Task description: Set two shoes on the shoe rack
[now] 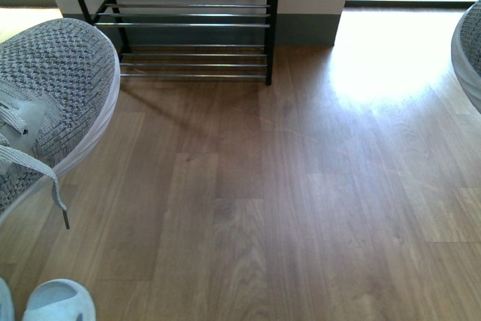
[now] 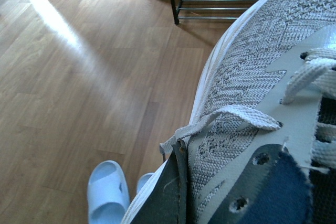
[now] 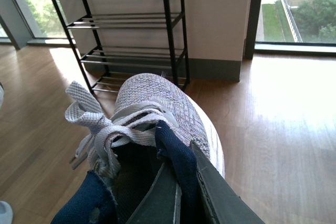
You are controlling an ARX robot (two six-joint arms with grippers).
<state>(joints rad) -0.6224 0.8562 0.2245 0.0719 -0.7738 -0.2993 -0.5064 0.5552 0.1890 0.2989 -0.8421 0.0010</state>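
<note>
Both grey sneakers hang off the floor, toes towards the shoe rack [image 1: 192, 28], apparently for shelving. The left gripper [image 2: 176, 182] clamps the left sneaker [image 1: 52, 88] at its collar. The right gripper [image 3: 181, 182] pinches the right sneaker [image 3: 157, 103] by its navy lining. The slide sandals [image 1: 60, 302] lie farther from the rack.

Front view looks down the floor [image 1: 301, 186] at the shoe rack [image 1: 188, 25], which both wrist views also face
</note>
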